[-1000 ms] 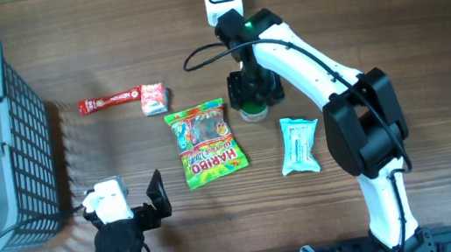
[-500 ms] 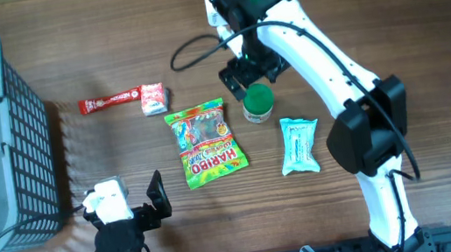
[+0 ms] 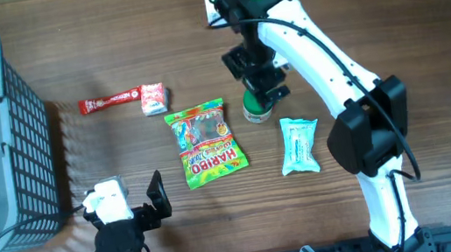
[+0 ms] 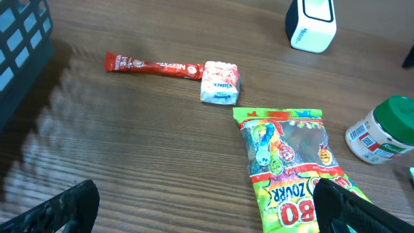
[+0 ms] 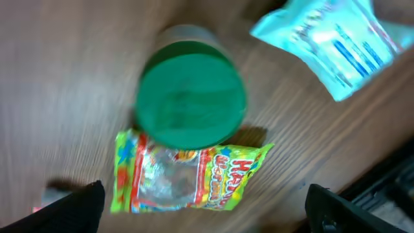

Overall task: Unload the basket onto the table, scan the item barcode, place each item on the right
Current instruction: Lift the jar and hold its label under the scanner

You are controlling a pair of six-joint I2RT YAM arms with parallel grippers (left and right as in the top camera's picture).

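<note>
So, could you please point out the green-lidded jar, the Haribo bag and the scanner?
green-lidded jar [image 5: 191, 94], right wrist view, centre of the lid.
Haribo bag [image 3: 206, 142], overhead view, middle of the front.
scanner [image 4: 311, 22], left wrist view, white body.

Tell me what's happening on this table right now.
The right gripper hangs open just above a green-lidded jar, which stands upright on the table beside the Haribo bag. It holds nothing. The white scanner sits at the far edge, behind that arm. The left gripper is open and idle near the front edge. A red stick, a small packet and a teal pouch lie untouched.
</note>
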